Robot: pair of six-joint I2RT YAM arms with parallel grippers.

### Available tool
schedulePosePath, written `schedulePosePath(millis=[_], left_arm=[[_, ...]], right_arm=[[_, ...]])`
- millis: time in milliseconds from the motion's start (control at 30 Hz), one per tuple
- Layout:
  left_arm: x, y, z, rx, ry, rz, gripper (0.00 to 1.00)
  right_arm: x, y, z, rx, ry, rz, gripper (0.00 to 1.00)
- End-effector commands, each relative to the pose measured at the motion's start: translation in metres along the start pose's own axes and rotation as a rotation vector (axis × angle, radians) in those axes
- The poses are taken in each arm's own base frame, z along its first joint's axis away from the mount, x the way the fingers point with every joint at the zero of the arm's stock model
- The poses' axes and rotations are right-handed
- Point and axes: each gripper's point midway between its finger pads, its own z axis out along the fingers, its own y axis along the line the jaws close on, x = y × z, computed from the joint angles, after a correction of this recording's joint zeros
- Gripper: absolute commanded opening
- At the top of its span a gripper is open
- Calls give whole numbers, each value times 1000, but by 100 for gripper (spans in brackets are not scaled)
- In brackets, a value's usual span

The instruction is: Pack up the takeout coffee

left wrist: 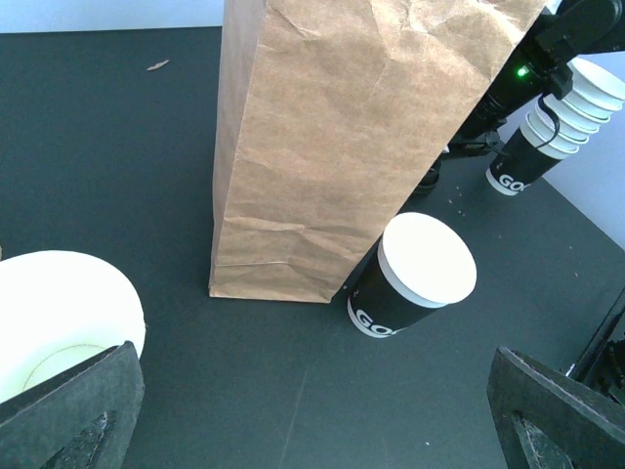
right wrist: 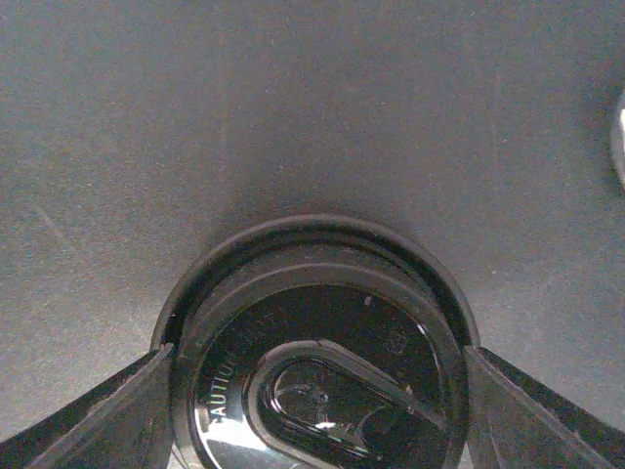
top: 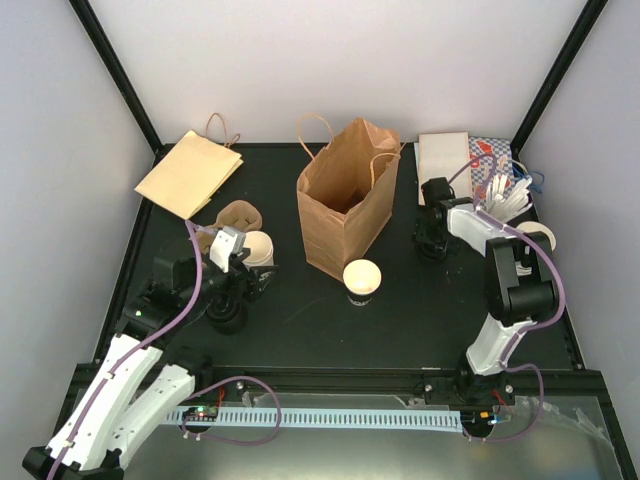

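Takeout coffee (top: 361, 277) sits left of my right gripper (right wrist: 316, 350); its jaws straddle the lid (right wrist: 317, 327), pinch unclear. A skewed squeeze may flick it away.

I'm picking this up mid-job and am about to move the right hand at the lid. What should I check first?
1. Right hand straddles the black lid, a finger at each side: ok.
2. Firm grip on the lid: cannot tell; contact at its rim is unclear.
3. Lid lies flat on the table: ok.
4. Paper bag upright, mouth open: ok.
5. Left hand open, holding nothing: ok.
6. White cup upright and uncapped beside a left finger: ok.
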Motion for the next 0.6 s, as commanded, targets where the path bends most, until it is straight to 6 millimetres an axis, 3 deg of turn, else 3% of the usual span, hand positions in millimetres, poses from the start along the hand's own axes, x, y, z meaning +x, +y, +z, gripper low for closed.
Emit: schedulePosePath(millis=[0, 300, 567], left_arm=[[-6, -5, -2, 12, -25, 31, 99], [-6, -6, -3, 19, -28, 27, 99], [-12, -17, -7, 69, -43, -4, 99]], right_arm=[[-16, -1, -29, -27, -74, 12, 77], [-17, 1, -70, -109, -117, 9, 77], [-5, 6, -83, -173, -100, -9, 77]])
